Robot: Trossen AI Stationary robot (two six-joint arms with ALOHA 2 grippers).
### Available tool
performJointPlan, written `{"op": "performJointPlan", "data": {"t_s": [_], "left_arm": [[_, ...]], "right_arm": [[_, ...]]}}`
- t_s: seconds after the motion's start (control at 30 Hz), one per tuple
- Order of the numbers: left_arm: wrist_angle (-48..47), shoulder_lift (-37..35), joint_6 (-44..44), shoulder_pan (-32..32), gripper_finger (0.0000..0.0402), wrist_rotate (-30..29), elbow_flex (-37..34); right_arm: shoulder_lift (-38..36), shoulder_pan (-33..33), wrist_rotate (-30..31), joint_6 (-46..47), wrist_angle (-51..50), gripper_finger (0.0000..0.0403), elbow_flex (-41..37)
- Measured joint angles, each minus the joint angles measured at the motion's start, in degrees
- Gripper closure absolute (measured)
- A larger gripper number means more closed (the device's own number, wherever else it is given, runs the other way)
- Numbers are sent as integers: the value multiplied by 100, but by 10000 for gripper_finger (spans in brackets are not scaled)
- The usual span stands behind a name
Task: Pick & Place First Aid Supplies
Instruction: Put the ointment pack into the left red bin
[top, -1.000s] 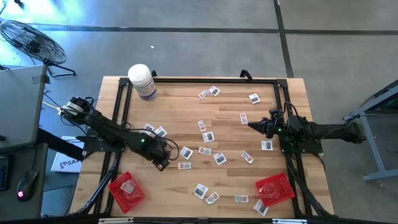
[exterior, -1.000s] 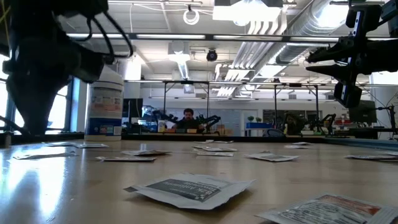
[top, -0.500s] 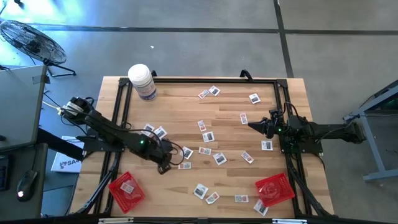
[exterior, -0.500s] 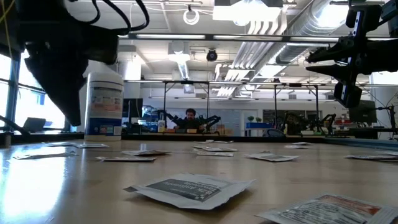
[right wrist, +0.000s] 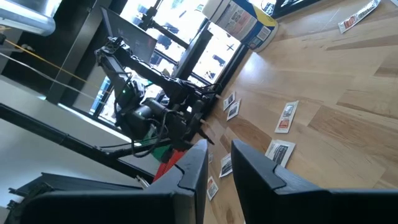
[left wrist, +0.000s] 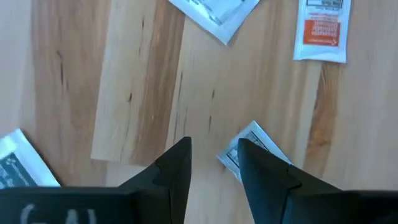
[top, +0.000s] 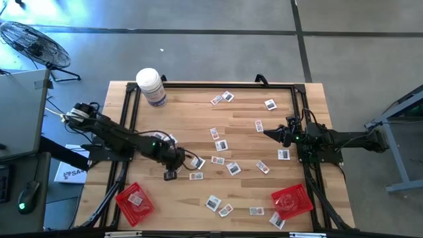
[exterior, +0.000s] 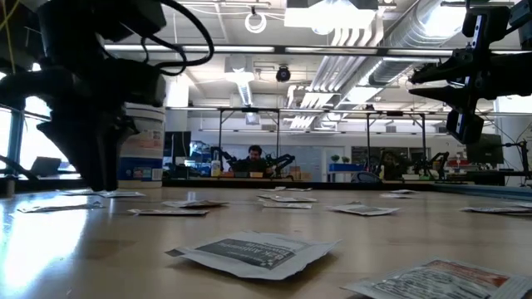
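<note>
Our left gripper (left wrist: 214,163) hangs low over the table with its fingers a little apart, holding nothing. One small packet (left wrist: 252,148) lies just beside one finger, not between them. Our right gripper (top: 269,133) waits far off, empty too, so the left is nearer.

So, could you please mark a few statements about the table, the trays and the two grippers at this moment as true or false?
1. The left gripper hovers open over the wood with nothing between its fingers. True.
2. The white bottle lies tipped over mid-table. False: it stands upright at a back corner.
3. Each red tray holds at least one packet. True.
4. The right gripper is pressing a packet onto the table. False: it hangs above the table, holding nothing.
</note>
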Motion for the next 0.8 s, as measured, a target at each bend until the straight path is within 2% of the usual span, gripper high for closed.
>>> {"op": "performJointPlan", "data": {"t_s": [0.2,0.57,0.8], "left_arm": [[183,76,148,229,273,426,-242],[367,-1,240,206,273,411,-355],[415,-10,245,202,273,607,-141]], "right_arm": [[0,0,1,0,0,339,0],[1,0,2,0,0,339,0],[1,-1,2,0,0,339,0]]}}
